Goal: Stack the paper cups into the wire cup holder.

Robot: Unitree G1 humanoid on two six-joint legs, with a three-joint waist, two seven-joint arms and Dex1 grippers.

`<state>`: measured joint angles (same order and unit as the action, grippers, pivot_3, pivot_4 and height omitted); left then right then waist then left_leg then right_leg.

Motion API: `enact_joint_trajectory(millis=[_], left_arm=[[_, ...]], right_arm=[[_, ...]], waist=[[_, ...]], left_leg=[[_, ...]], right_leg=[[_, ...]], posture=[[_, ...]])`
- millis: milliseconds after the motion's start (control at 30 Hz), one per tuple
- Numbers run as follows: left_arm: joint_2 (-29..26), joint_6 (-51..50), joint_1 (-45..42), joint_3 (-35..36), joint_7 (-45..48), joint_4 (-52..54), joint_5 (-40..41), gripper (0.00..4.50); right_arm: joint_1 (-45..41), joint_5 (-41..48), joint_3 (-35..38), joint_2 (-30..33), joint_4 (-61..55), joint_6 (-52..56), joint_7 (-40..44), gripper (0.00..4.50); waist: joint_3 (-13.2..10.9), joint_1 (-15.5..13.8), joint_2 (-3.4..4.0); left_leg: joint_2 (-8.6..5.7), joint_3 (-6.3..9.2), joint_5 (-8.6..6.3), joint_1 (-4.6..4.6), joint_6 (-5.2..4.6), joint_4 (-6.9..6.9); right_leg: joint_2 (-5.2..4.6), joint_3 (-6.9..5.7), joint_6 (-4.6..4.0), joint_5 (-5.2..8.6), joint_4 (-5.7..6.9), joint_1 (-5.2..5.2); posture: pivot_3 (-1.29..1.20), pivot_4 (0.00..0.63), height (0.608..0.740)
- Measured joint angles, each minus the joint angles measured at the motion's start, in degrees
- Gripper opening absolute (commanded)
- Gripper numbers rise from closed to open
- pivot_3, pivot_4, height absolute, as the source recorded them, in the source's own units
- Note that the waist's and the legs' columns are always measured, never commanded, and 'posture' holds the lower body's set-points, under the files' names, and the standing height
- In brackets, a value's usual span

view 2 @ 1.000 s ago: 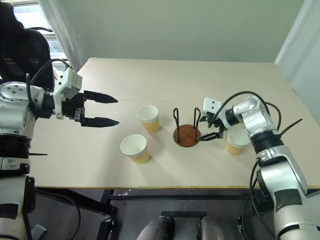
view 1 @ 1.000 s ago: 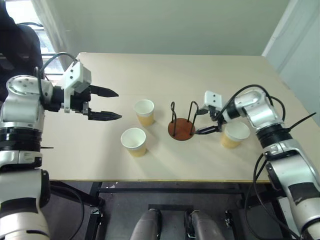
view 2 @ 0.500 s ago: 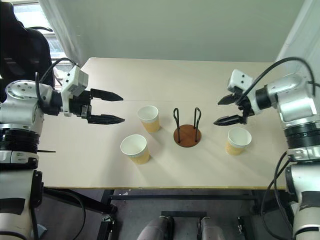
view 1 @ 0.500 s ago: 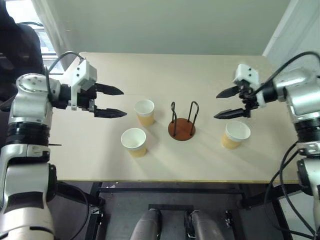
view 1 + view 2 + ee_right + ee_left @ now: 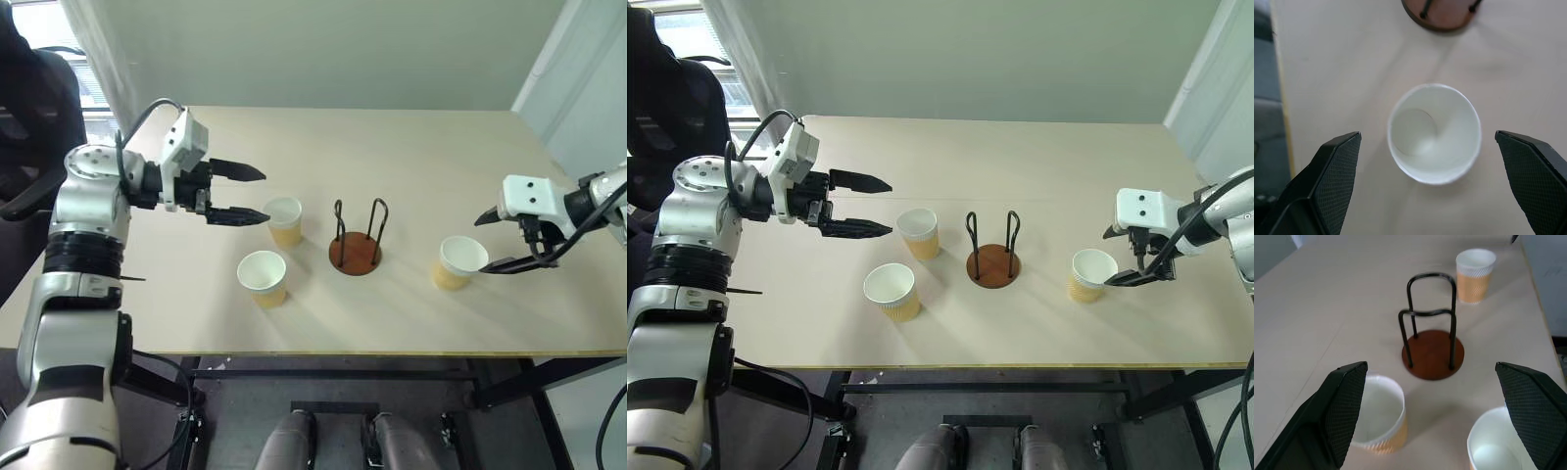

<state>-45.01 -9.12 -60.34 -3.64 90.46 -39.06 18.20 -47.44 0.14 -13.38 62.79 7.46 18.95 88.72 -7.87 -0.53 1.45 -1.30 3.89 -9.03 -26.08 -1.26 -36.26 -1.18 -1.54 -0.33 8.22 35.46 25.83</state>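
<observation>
The table (image 5: 392,147) fills the middle of the head view, its near edge running across the lower third and its far edge along the wall at top. The upper half of the tabletop is bare, and so is the strip along the near edge.

The holder (image 5: 356,243) stands just right of centre, upright and with no cup in it. Two cups sit left of it: the far cup (image 5: 284,219) near centre, and the near cup (image 5: 263,277) below it and a little left. The right cup (image 5: 459,262) stands apart, right of the holder.

The left gripper (image 5: 252,193), released and spread wide, hovers just left of the far cup, tips pointing right. The right gripper (image 5: 483,242), also spread wide, hangs at the right cup's right side, one fingertip just beside its rim.
</observation>
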Motion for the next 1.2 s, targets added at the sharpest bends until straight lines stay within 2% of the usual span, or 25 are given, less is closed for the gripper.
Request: enact_joint_trajectory(millis=[33,67,300,800,900,1200], left_arm=[[0.0,-0.04,0.04,0.51,0.0,0.28,0.48,4.5],[-0.01,-0.09,0.05,0.73,0.0,0.56,0.88,4.5],[-1.15,-0.77,2.19,0.94,0.06,4.5,4.09,4.5],[-2.52,-1.25,2.57,0.66,0.1,6.14,4.12,4.5],[-3.43,-0.87,2.97,0.38,0.11,6.61,4.05,4.5],[-5.73,0.48,3.32,-2.98,0.11,6.62,3.91,4.5]], right_arm=[[0.31,-0.44,-0.37,-0.01,0.37,-0.93,0.0,4.46],[0.51,-0.56,-0.62,-0.05,0.74,-1.45,0.0,4.46],[2.34,-1.95,-1.4,-0.36,1.21,-5.02,0.28,4.46],[4.84,-7.31,-4.35,-1.3,2.61,-14.49,0.31,4.46],[4.89,-8.48,-5.45,-1.78,3.21,-15.75,0.32,3.87],[2.95,-9.62,-6.38,-3.01,4.45,-18.06,2.47,0.71]], waist=[[0.0,0.0,0.0],[0.0,0.0,0.0],[0.0,-0.1,0.0],[0.0,-0.19,0.0],[0.0,-0.17,0.0],[0.0,-0.18,0.0]], left_leg=[[0.0,0.0,0.27,-0.02,-0.45,0.0],[-0.01,0.0,0.29,-0.03,-0.49,0.0],[-0.03,0.0,0.22,-0.09,-0.56,-0.01],[-0.04,0.01,0.12,-0.12,-0.57,-0.01],[-0.03,0.01,0.12,-0.11,-0.57,0.0],[-0.04,0.01,0.02,-0.12,-0.4,0.0]], right_leg=[[0.0,0.0,0.13,0.05,-0.01,0.0],[0.0,0.01,0.19,0.08,-0.02,-0.02],[0.0,0.03,-0.15,-0.15,-0.12,-0.05],[0.0,0.03,-0.12,-0.28,-0.38,-0.13],[0.0,0.03,-0.13,-0.28,-0.37,-0.13],[0.0,0.03,-0.16,-0.31,-0.41,-0.13]], posture=[[0.0,0.15,0.74],[0.0,0.15,0.74],[0.0,0.15,0.74],[0.0,0.15,0.74],[0.0,0.15,0.74],[0.0,0.15,0.74]])
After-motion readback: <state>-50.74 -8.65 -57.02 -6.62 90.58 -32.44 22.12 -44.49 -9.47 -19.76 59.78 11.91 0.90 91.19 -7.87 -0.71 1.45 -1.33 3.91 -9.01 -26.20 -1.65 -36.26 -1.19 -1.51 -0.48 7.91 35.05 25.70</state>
